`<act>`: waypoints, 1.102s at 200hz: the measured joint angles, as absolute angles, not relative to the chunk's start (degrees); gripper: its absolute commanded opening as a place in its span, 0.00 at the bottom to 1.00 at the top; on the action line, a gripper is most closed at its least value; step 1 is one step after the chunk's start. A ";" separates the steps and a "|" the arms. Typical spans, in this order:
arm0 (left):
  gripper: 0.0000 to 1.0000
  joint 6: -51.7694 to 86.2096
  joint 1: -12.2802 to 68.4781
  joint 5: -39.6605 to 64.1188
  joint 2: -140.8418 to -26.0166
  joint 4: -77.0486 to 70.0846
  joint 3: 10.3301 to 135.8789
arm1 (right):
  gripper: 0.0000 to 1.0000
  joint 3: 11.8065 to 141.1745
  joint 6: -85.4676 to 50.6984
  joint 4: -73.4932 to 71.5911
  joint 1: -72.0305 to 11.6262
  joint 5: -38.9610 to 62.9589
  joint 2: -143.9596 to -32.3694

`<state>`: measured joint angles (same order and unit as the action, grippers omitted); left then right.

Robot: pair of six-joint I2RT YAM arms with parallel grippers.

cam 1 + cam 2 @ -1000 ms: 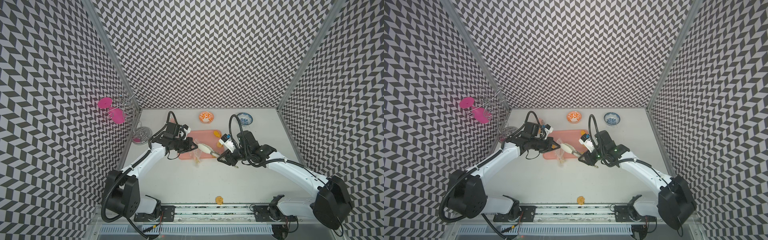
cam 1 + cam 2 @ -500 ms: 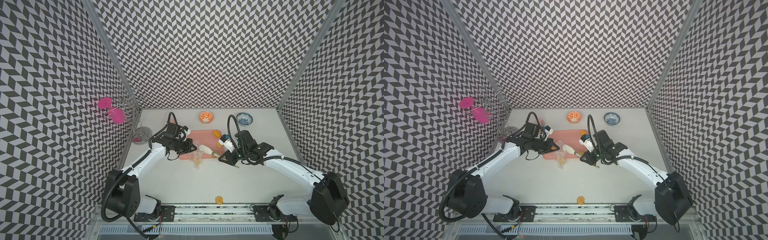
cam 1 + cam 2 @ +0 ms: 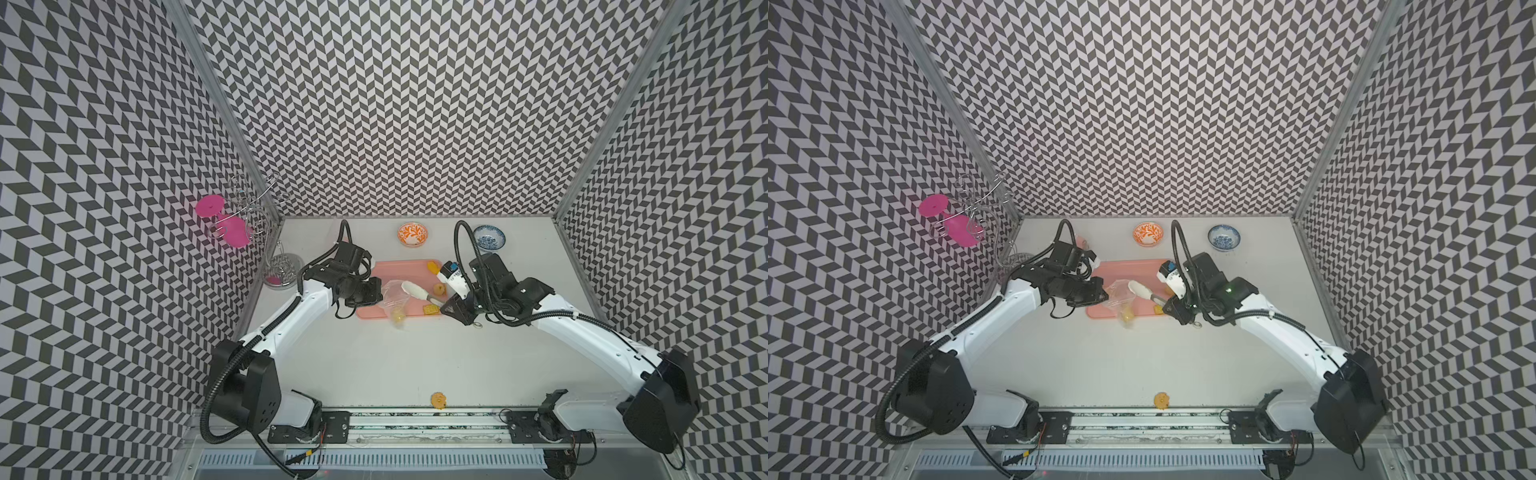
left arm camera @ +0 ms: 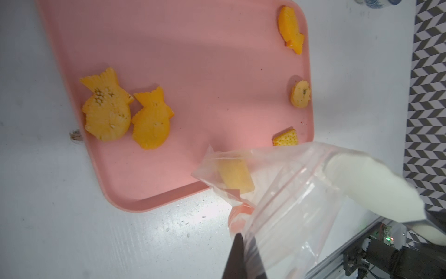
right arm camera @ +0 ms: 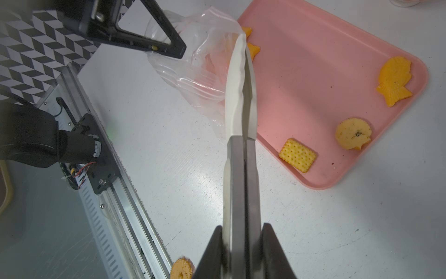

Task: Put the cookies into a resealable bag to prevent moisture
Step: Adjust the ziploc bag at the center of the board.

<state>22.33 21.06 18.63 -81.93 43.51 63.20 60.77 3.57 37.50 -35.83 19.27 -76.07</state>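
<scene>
The clear resealable bag (image 3: 394, 298) hangs over the near edge of the pink tray (image 3: 399, 270), and my left gripper (image 4: 242, 256) is shut on its rim. One yellow cookie (image 4: 235, 175) lies inside the bag. My right gripper (image 5: 242, 232) is shut on metal tongs (image 5: 240, 120) whose white tips are pressed together at the bag's mouth, with no cookie visible between them. On the tray lie two fish cookies (image 4: 107, 106) side by side, a square cookie (image 5: 297, 155), a round cookie (image 5: 353, 132) and another fish cookie (image 5: 394, 79). One cookie (image 3: 439, 400) sits at the table's front edge.
An orange bowl (image 3: 412, 234) and a blue bowl (image 3: 489, 238) stand at the back. A wire rack with pink glasses (image 3: 232, 220) is at the back left corner. The metal rail (image 3: 415, 419) runs along the front edge.
The tongs have closed in my right gripper, and the right arm has shifted slightly away from the bag. The left arm keeps holding the bag in place.
</scene>
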 measured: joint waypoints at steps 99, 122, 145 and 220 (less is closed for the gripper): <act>0.08 22.15 21.93 23.40 -83.37 41.17 62.46 | 0.03 59.99 3.51 37.06 -36.51 14.85 -79.15; 0.00 22.13 21.87 24.40 -82.37 41.08 62.26 | 0.03 59.99 3.55 37.10 -36.51 14.61 -79.15; 0.00 22.35 21.82 24.80 -82.06 41.34 62.26 | 0.06 59.99 3.55 37.06 -36.51 14.94 -79.15; 0.00 22.37 21.85 22.50 -76.31 51.55 65.89 | 0.08 60.16 3.88 36.67 -37.80 23.70 -76.75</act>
<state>22.37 21.85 22.50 -76.31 51.55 65.89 60.16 3.88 36.67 -37.80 23.70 -76.75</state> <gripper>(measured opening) 0.047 0.224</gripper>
